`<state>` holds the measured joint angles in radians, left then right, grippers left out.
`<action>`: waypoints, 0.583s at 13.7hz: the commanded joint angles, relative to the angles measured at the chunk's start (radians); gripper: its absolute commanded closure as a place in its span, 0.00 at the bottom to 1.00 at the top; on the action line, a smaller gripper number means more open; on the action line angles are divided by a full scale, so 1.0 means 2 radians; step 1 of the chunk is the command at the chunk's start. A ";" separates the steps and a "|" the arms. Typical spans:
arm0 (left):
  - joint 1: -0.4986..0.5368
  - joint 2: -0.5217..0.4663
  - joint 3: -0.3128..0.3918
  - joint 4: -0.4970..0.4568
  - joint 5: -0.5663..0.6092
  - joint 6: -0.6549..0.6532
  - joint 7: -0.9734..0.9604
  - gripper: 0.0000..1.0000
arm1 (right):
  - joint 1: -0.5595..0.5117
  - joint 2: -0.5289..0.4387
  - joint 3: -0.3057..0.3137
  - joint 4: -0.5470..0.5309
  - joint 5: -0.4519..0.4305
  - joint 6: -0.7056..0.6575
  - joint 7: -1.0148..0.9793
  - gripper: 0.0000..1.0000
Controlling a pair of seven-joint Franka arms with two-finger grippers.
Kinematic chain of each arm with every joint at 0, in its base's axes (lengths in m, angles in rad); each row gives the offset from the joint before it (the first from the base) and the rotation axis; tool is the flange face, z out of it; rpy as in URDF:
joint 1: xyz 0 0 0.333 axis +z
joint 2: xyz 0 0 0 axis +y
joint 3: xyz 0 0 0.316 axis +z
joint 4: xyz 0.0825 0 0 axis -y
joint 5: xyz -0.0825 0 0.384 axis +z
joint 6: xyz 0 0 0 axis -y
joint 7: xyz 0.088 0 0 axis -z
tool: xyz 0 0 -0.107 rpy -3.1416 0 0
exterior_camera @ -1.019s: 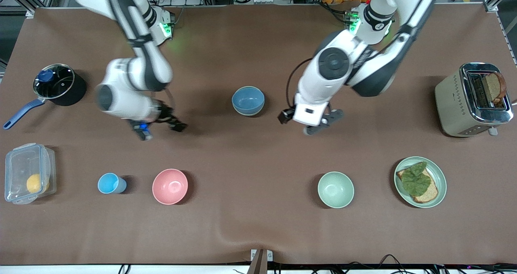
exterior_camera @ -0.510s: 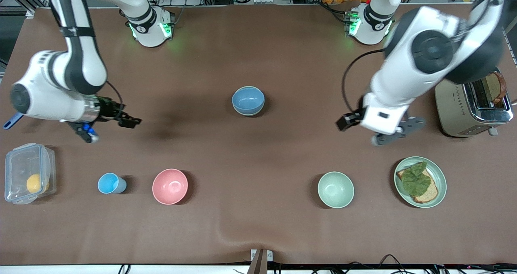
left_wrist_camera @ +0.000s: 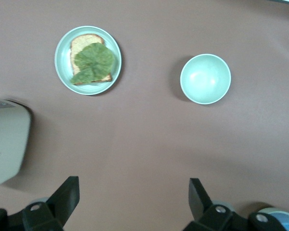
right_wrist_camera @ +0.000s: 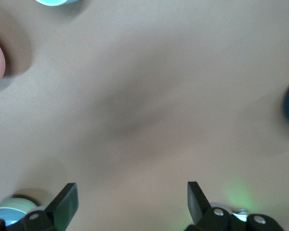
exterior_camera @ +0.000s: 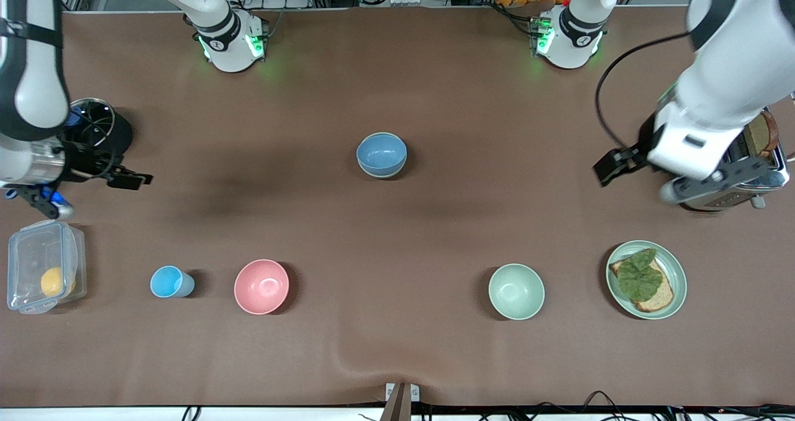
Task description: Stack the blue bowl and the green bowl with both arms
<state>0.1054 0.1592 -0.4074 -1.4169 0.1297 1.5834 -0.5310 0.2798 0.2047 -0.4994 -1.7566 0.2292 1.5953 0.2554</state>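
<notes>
Currently stacked: blue bowl in green bowl (exterior_camera: 381, 154) mid-counter, another green bowl (exterior_camera: 516, 291) apart, nearer the camera, both upright and bare. Left gripper (left_wrist_camera: 132, 202) high over the toaster (exterior_camera: 726, 154) end, fingers spread on nothing. Right gripper (right_wrist_camera: 127, 204) over the pot (exterior_camera: 93, 129) end, likewise spread. Stacking done.

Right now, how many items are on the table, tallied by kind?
Bowls: 4: blue bowl, two green bowls, pink bowl
Cups: 1: blue cup
Plates: 1: plate holding bread with a leaf
Pots: 1: pot
Toasters: 1: toaster
Plastic containers: 1: container
Total: 9
</notes>
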 commanded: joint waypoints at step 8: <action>-0.082 -0.082 0.121 -0.055 -0.062 -0.057 0.148 0.00 | -0.178 -0.015 0.207 0.156 -0.062 -0.076 -0.090 0.00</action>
<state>-0.0410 0.0199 -0.1868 -1.4783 0.0390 1.4687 -0.2610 -0.0104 0.1916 -0.1571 -1.4791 0.1325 1.4614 0.1054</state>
